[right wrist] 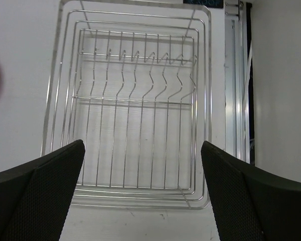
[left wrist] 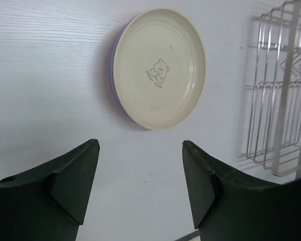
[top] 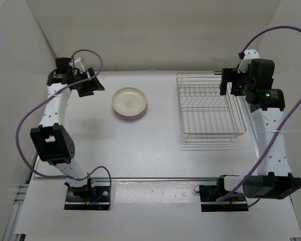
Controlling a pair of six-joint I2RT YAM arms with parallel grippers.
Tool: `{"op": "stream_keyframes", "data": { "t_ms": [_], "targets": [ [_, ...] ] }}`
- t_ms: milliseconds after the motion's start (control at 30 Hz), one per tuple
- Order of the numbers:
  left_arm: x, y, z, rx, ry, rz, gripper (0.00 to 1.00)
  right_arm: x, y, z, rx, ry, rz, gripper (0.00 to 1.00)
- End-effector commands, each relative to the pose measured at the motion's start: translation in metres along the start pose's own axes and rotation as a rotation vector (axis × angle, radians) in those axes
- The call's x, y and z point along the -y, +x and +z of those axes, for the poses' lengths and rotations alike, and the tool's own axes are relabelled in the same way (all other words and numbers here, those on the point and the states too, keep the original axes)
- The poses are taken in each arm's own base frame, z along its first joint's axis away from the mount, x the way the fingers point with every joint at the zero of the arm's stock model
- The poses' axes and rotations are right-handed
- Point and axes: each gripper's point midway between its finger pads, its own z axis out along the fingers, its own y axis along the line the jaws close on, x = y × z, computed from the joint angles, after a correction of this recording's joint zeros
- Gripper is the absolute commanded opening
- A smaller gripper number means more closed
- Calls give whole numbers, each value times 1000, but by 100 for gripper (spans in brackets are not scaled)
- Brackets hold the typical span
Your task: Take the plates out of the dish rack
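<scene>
Left gripper (top: 86,83) hangs at the far left corner of the table (top: 150,155), close to the white side wall (top: 12,75), its fingers (left wrist: 80,175) spread apart with nothing between them; the left wrist view shows bare table between the tips (left wrist: 139,153) and the plates. To its right, well clear of it, the plates (top: 130,103) lie in one flat stack on the table. The cream plate (left wrist: 159,68), with a small bear printed in its centre, is on top, and a purple edge (top: 130,117) peeks out beneath its rim; how many lie under it cannot be told. Open white table surrounds the stack on every side, with a broad free strip on the near side reaching to the metal rail (top: 155,178). A clear gap separates the stack from the dish rack (top: 210,134), which sits square on the right half of the table, its row of upright prongs (right wrist: 140,57) along the far side and its right rim just beside the table's edge strip (right wrist: 236,75). Over the rack's far right corner hangs the right gripper (top: 224,81), jaws wide apart and holding nothing; from its wrist camera the two fingers (right wrist: 50,191) frame the rack's near rim (right wrist: 140,205), above the wire.
</scene>
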Motion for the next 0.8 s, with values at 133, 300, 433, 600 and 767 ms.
{"op": "stream_keyframes", "data": {
  "t_ms": [133,300,433,600,767],
  "targets": [
    [-19,12,-115,97,-42,85,100,37,34,7,-60,100,169,100],
    [-27,31,-155,167,-136,137,100,57,45,-4,-52,197,192,100],
    [-33,30,-174,257,-232,173,100,66,39,-25,4,246,176,100],
    [-42,38,-189,332,-321,193,100,63,46,-47,46,262,144,100],
    [-45,45,-192,349,-345,206,100,62,53,-60,71,278,133,100]
  ]
}}
